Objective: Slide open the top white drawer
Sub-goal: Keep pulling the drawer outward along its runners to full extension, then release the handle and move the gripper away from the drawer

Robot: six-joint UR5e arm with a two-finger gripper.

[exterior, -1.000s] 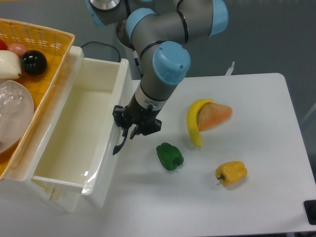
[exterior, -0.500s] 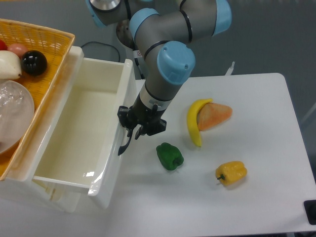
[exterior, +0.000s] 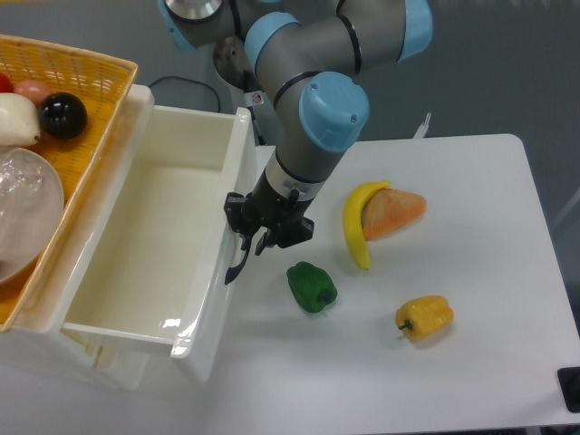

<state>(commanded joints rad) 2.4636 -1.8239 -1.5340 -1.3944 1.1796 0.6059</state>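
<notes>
The top white drawer is a deep glossy white tray pulled well out of the cabinet toward the right, and its inside is empty. A black curved handle sits on its front wall. My gripper is right at that handle, shut on it, with the black fingers wrapped around its upper part. The grey arm with blue joints reaches down to it from the top of the view.
A green pepper lies just right of the drawer front. Further right are a yellow banana, an orange wedge and a yellow pepper. A wicker basket with several items sits on top of the cabinet.
The gripper has moved right with the handle in it, and the drawer front has slid further right, out of the cabinet.
</notes>
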